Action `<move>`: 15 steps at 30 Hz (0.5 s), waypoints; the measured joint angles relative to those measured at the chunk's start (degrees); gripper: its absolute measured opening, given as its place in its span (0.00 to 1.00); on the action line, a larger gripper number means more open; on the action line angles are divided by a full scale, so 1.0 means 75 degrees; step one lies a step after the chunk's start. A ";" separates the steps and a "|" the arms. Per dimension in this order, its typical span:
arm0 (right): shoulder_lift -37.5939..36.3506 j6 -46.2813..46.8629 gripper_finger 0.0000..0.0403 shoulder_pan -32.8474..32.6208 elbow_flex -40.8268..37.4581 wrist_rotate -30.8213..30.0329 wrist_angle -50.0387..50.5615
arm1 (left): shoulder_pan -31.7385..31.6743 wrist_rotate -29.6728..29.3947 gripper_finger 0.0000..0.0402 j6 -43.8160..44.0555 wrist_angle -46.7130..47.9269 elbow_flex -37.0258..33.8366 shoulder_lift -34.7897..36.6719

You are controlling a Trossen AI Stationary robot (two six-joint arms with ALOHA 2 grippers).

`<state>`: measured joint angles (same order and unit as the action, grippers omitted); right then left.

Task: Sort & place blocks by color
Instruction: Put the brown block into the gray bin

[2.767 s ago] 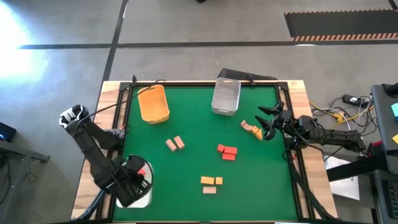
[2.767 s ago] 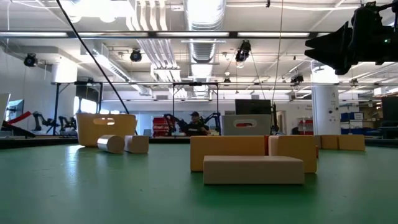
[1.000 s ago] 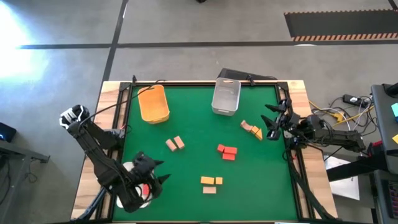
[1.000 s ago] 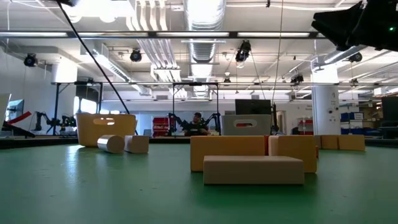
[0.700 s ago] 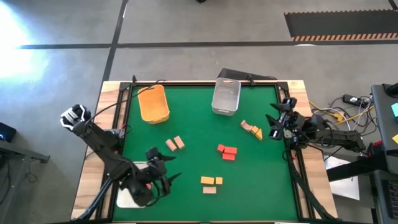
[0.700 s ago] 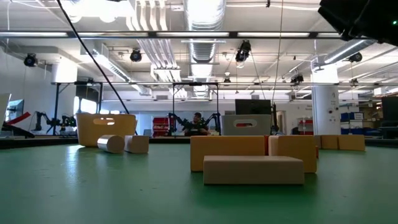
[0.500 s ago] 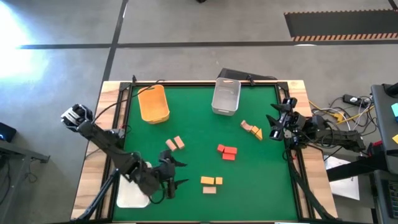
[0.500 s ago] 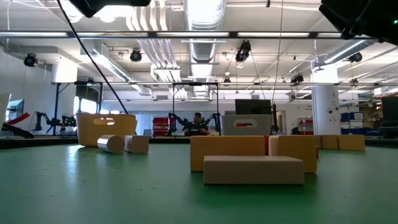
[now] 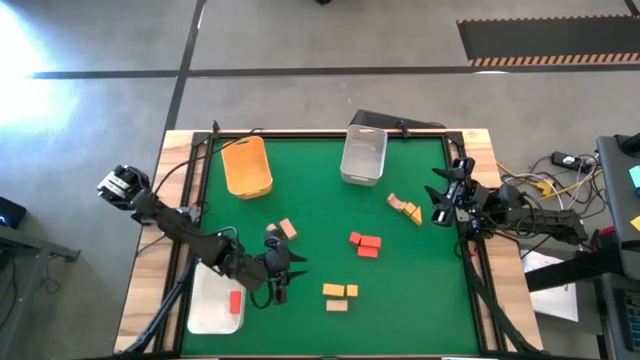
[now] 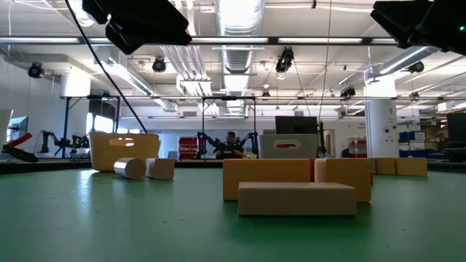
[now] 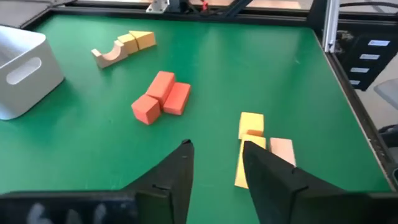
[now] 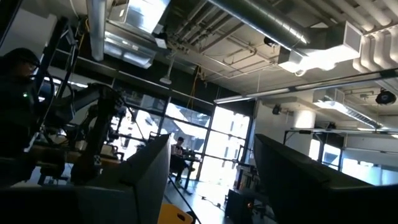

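My left gripper [image 9: 287,275] [image 11: 216,155] hovers open over the green table between the white bin [image 9: 205,318] and the yellow blocks [image 9: 340,290] [image 11: 250,134], with nothing between its fingers. One red block [image 9: 235,300] lies in the white bin. More red blocks [image 9: 365,243] [image 11: 160,98] lie flat mid-table. A tan block [image 9: 337,305] [image 11: 283,149] lies beside the yellow ones, and another tan block [image 9: 287,229] lies farther back. My right gripper [image 9: 445,200] [image 12: 214,168] waits open at the right edge, pointing upward.
An orange bin [image 9: 247,165] and a clear bin [image 9: 363,155] stand at the far edge. A tan arch and yellow pieces [image 9: 405,208] [image 11: 121,48] lie near the right gripper. Open green surface [image 9: 420,280] stretches along the near right.
My left gripper has swung from above the white bin toward the table's right, toward the yellow blocks, rolling as it went. Its fingers have drawn closer together. The red block in the white bin now shows uncovered.
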<state>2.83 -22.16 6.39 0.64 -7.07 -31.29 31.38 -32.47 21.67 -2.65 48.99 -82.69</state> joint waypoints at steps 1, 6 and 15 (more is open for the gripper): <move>0.0000 -0.0019 0.54 0.0000 0.0000 0.0000 0.0000 | -0.0079 0.0119 0.28 -0.0002 0.0012 0.0000 0.0008; 0.0000 -0.0189 0.54 0.0000 0.0000 -0.0002 -0.0009 | -0.0438 0.0790 0.21 -0.0797 0.0127 -0.0003 0.0098; 0.0000 -0.0159 0.54 0.0000 0.0000 -0.0065 0.0171 | -0.1403 0.2059 0.10 -0.2190 0.0493 -0.0266 0.0710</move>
<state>2.83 -23.35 6.39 0.64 -7.56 -30.00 20.86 -17.03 5.25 1.05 46.99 -77.37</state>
